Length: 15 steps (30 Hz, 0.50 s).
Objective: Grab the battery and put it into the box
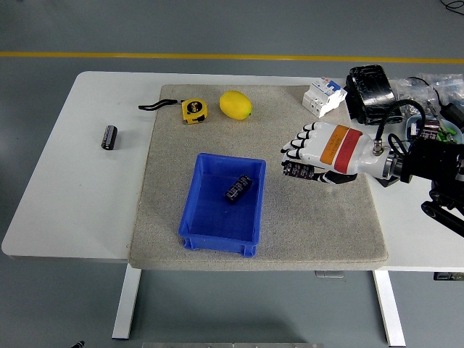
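Overhead, from the head view: white robot right hand with orange and red bands [319, 151], fingers curled over a dark battery pack [304, 171], raised above the grey felt mat [304, 225], right of the open blue plastic box [221, 206]. Inside the box, another dark battery pack [237, 188]. Far left on the white table [65, 196], one more black cylindrical cell [109, 137].
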{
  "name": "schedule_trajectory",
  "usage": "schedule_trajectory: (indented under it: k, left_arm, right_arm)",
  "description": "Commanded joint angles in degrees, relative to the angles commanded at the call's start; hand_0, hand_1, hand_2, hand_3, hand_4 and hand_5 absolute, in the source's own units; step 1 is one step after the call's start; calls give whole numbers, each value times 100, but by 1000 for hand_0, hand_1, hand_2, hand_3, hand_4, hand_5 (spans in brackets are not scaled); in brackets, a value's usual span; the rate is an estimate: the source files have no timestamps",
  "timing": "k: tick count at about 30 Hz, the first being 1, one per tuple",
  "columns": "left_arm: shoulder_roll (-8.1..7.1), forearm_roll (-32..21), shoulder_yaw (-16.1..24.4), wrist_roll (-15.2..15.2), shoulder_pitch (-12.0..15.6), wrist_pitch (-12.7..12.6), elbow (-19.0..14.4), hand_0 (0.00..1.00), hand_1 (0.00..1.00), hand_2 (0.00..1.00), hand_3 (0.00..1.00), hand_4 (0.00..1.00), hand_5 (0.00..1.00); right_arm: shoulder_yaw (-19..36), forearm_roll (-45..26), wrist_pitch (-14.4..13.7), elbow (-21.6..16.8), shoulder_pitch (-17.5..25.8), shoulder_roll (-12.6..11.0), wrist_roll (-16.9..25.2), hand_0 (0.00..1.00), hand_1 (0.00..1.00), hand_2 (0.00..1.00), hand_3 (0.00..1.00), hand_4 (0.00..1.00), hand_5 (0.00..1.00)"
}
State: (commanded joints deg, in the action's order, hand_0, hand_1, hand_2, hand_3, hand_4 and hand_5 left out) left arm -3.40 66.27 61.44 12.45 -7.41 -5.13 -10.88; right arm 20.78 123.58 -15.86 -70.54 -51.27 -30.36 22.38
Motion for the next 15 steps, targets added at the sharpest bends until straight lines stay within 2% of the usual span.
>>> schedule_trajectory:
  k: [5,15]
  left_arm:
    - [-24,26,-7,2,5,2,-5,538,552,625,713,822,952]
    - [-58,81,-37,7,-21,14,-21,537,551,625,712,822,951]
  right_arm:
    - [-24,-324,149,-223,-174,290,-51,605,645,757,535,747,46]
    - [-196,-1626,488,-229,-328,962,-215,607,645,758,537,754,53]
